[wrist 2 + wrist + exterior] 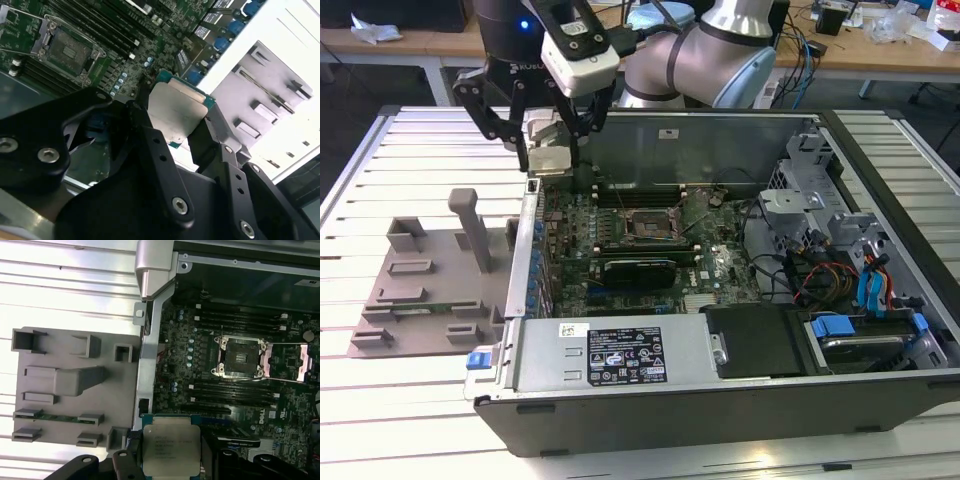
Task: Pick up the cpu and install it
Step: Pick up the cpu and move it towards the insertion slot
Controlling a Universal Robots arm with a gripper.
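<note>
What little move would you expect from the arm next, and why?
Probably carry the cpu sideways over the motherboard toward the open socket. The gripper holds the chip by its edges above the edge of the computer case, while the socket sits apart from it, empty, its frame swung open.

Bright even light; washed-out glare on the slatted table point(60, 295); soft shadow inside the computer case point(750, 135)

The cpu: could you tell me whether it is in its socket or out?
Out: the gripper grips the cpu, apart from the empty, open socket.
</note>
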